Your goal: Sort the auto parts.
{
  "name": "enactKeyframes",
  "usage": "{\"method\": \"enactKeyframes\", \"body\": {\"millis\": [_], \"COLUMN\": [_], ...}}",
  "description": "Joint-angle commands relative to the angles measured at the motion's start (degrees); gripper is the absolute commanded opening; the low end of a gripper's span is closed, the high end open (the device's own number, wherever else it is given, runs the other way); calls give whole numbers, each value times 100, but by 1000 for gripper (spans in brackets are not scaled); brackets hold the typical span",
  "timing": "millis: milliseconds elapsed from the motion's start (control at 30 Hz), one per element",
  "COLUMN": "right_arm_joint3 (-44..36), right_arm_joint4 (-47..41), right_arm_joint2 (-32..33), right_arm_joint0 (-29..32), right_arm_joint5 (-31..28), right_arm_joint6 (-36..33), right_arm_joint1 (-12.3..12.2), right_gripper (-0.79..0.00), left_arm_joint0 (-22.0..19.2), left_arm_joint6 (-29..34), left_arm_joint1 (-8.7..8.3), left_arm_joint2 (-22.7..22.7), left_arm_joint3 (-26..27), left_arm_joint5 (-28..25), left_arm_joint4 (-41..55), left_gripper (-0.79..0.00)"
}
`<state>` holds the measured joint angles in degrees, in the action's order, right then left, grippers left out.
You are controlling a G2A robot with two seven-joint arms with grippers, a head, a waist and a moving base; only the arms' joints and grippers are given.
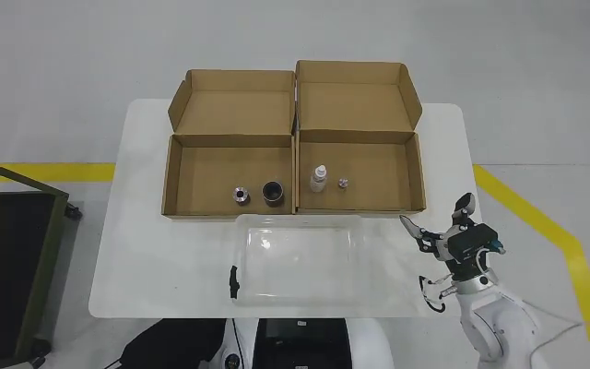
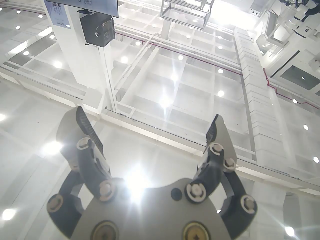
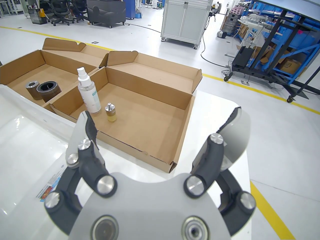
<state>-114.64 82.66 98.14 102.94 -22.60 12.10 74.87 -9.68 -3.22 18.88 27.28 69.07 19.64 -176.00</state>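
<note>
**Auto parts station: parts in boxes, both grippers empty**

Top view. A white table point(image 1: 138, 267) occupies the centre of the frame. Two cardboard boxes stand side by side across its upper half, their inner walls together and their lids folded back toward the top of the frame.

The left box point(image 1: 207, 171) holds two parts near its lower wall. One is a metal cylinder point(image 1: 240, 195). The other is a black sleeve point(image 1: 274, 192) just to the right of it. Both stand on end.

The right box point(image 1: 378, 171) holds a spray bottle point(image 1: 319, 177), upright and close to the box's left wall. A small fitting point(image 1: 343, 183) stands just right of the bottle and apart from it, also upright.

A clear tray point(image 1: 304, 267) sits at lower centre, directly below the two boxes. Its upper rim is close against their front walls.

Right gripper point(image 3: 160, 112): in the top view it is at the lower right of the frame, over the table's right edge and below and right of the right box. Its fingers are spread wide with nothing between them. It is well apart from every part.

Left gripper point(image 2: 148, 113): its fingers are spread wide and grip nothing. It points up toward a ceiling point(image 2: 190, 81) with lights.
</note>
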Motion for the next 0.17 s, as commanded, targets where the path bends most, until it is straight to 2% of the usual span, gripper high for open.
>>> {"method": "enactKeyframes", "body": {"millis": [0,133], "right_arm_joint3": [0,0], "right_arm_joint4": [0,0], "right_arm_joint2": [0,0], "right_arm_joint0": [0,0], "right_arm_joint5": [0,0], "right_arm_joint6": [0,0], "right_arm_joint1": [0,0], "right_gripper": [0,0], "left_arm_joint0": [0,0], "left_arm_joint6": [0,0], "left_arm_joint1": [0,0], "left_arm_joint2": [0,0], "left_arm_joint3": [0,0], "left_arm_joint5": [0,0], "left_arm_joint4": [0,0], "left_gripper": [-1,-1]}}
